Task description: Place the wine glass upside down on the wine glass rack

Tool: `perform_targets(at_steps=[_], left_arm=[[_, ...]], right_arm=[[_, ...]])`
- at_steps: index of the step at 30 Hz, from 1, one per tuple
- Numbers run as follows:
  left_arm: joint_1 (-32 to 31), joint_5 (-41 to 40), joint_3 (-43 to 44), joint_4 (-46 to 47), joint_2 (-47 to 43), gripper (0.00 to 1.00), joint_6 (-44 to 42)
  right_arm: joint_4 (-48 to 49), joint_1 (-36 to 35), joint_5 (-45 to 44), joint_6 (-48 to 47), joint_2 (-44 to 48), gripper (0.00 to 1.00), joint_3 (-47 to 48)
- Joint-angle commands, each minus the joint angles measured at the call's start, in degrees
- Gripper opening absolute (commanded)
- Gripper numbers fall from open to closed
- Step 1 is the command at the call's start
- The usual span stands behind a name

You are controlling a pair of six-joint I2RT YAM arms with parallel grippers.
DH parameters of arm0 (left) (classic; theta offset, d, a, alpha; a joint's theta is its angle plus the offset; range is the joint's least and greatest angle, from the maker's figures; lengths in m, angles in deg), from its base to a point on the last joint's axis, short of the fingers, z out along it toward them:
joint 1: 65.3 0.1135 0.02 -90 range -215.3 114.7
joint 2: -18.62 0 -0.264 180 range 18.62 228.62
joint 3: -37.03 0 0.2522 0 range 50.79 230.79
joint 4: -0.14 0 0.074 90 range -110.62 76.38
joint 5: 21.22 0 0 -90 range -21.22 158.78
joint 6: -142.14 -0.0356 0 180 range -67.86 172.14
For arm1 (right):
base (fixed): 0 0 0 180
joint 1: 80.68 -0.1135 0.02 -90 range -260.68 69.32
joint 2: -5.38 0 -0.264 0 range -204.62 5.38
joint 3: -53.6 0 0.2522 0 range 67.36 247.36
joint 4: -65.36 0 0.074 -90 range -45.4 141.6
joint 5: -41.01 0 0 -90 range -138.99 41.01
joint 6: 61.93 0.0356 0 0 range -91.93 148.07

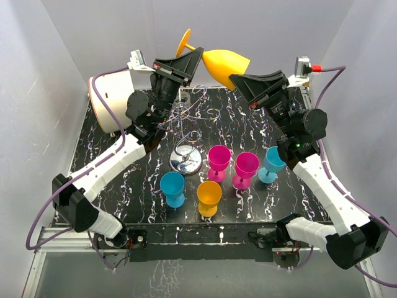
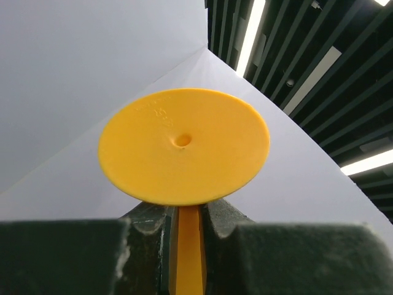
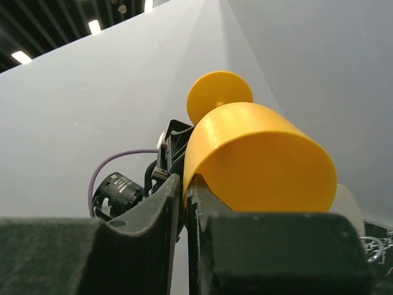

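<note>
Left fingers (image 2: 147,224) are closed tight on the yellow stem just under the round foot, and the right fingers (image 3: 161,203) are pinched narrow on the wall of the bowl at its rim, so both arms hold the yellow wine glass (image 1: 226,62) at once. It lies roughly on its side in the air, foot up and to the far left, mouth toward the right arm, high over the far edge of the black marbled surface (image 1: 248,127). Below it and a little nearer stands the wine glass rack (image 1: 185,160), its wire scrolls rising from the chrome base, with nothing hanging on it that I can see. Five other stemmed cups (image 1: 209,197) stand upright in a loose row near the rack, at its near right. This looks like a mid-air handover to turn the glass. Next, one set of fingers, probably the right on the bowl, would need to let go so the other arm can tip the mouth downward and guide the stem into a scroll arm, slowly, since the wire is thin and easily knocked.
</note>
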Motion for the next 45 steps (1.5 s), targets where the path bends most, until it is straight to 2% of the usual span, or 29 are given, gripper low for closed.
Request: perform_targets(at_steps=[1, 5, 7, 10, 15, 19, 24, 28, 32, 40, 45], left_arm=[[0.0, 1.8, 1.9, 4.9, -1.7, 0.0, -7.1], [0.4, 5.6, 6.1, 1.4, -1.0, 0.0, -11.9], [1.1, 6.5, 9.3, -5.0, -1.2, 0.0, -14.9], [2.6, 6.6, 12.6, -12.7, -1.8, 0.0, -18.8], [6.3, 3.5, 18.6, -28.8, -3.5, 0.0, -29.9], [8.3, 1.9, 25.0, -39.9, -2.4, 0.0, -38.5], [9.8, 0.7, 30.1, -46.4, -1.4, 0.0, -49.4], [11.1, -7.7, 29.9, -46.8, -1.5, 0.0, -54.2], [12.8, -12.1, 27.7, -45.2, -1.7, 0.0, -58.8], [14.2, -7.0, 12.7, -35.1, -11.2, 0.0, -68.9], [14.2, -9.1, 6.3, -33.9, -17.0, 0.0, -73.3]], right_arm=[[-1.8, -0.2, 3.1, -1.8, 2.5, 0.21, 1.5], [-6.9, -0.2, 0.5, -4.0, 4.2, 0.51, 2.1], [-10.5, -0.2, -1.8, -6.1, 5.4, 0.6, 2.5], [-15.5, -0.2, -5.6, -7.9, 7.2, 0.66, 2.6], [-23.1, -0.2, -8.6, -10.0, 8.3, 0.68, 4.3], [-31.3, -0.2, -4.5, -13.0, 4.5, 0.68, 11.1], [-34.5, -0.2, -0.7, -12.3, -1.1, 0.68, 17.9], [-35.4, -0.3, 3.1, -9.1, -7.3, 0.68, 23.8], [-35.1, -1.3, 4.2, -6.1, -13.7, 0.68, 29.3], [-37.0, -8.8, -2.3, -0.8, -22.6, 0.65, 40.4], [-38.5, -14.5, -4.9, 2.3, -28.5, 0.62, 47.0]])
